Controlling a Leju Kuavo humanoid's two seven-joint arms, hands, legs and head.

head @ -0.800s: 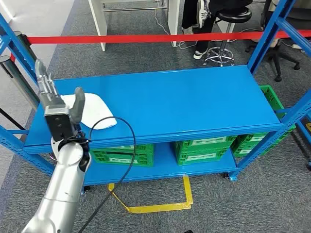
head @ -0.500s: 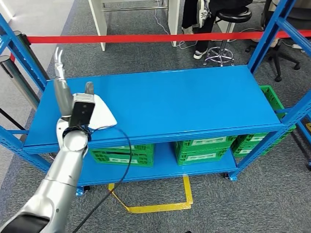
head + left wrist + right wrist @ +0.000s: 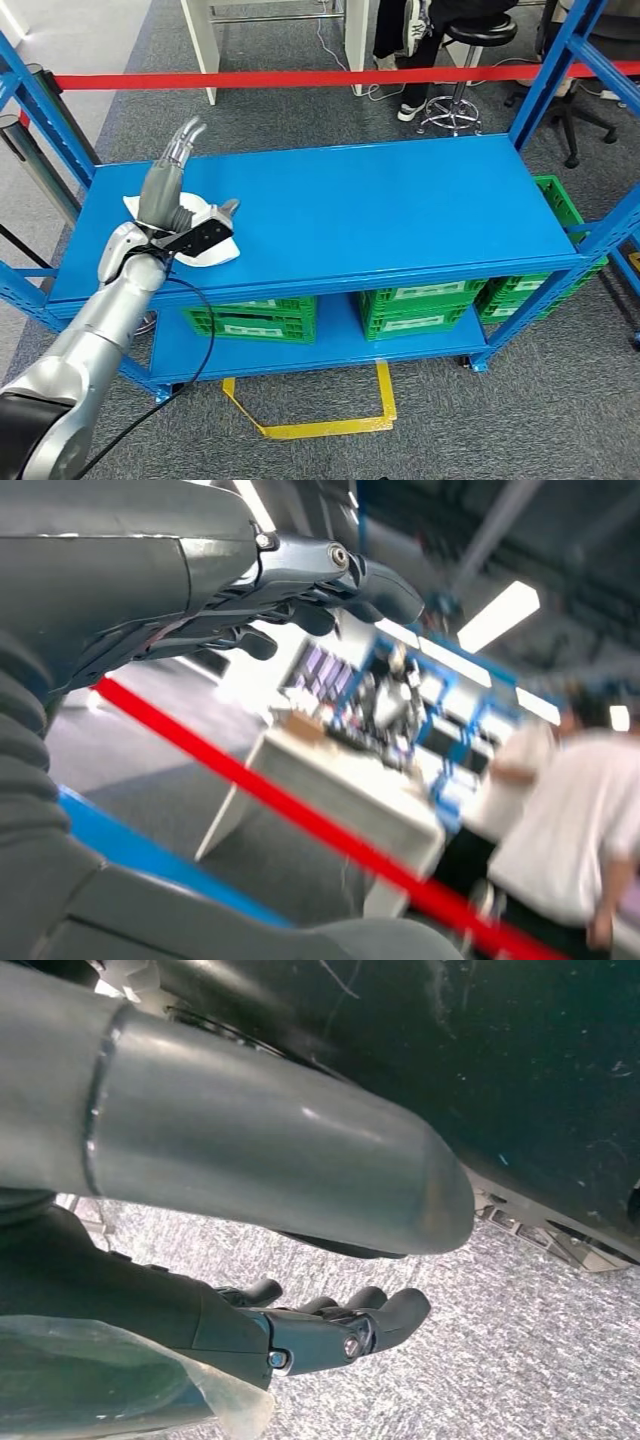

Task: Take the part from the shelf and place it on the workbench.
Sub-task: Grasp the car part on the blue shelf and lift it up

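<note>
Head view: the left hand (image 3: 162,185) hovers above the white part (image 3: 198,232) at the left end of the blue shelf (image 3: 362,205), fingers extended and apart, holding nothing. Green crates (image 3: 411,305) below carry white labels, unreadable. The right hand (image 3: 332,1330) hangs loosely extended, empty.

Blue metal shelf (image 3: 392,210), white part (image 3: 215,245) lying near its left end, green crates (image 3: 415,305) on the tier below

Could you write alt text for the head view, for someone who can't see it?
A robot's left hand reaches over a white part lying on a blue shelf, fingers apart, holding nothing. Green crates sit on the level below, and a red tape crosses behind.
</note>
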